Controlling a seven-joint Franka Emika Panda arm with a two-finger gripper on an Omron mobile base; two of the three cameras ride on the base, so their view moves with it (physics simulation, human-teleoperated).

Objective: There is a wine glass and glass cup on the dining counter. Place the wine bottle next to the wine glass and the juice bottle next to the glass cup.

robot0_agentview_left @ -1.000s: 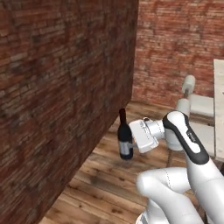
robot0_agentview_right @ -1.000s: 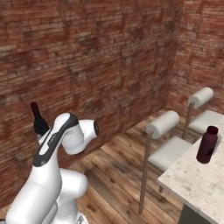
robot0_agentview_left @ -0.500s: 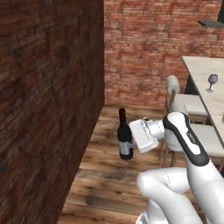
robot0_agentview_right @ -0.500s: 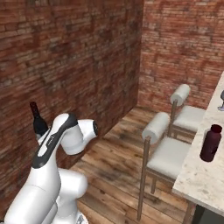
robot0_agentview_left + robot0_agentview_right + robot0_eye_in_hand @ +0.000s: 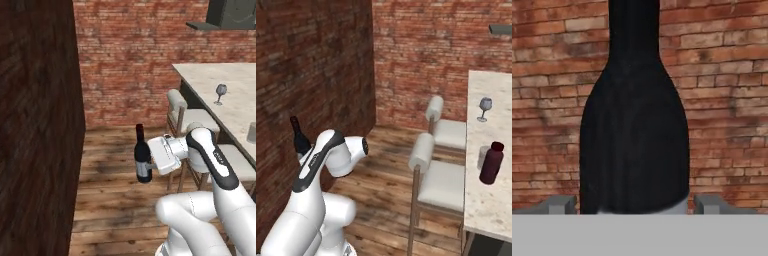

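Base swung toward dining counter (image 5: 235, 95), wine bottle (image 5: 143, 161) upright between fingers (image 5: 561, 204).

The robot's arm (image 5: 215, 165) is white, round and smooth, with a long black stripe on its top bend. Its hand (image 5: 150, 161) looks like a pale boxy block with small grey finger tips (image 5: 561, 204).

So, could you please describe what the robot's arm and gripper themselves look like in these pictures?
The arm is glossy white with rounded, bulbous links and a dark grey to black band along the upper link and at the joints. Its hand is a boxy white block, and the gripper ends in small dark grey finger tips. No cables are visible.
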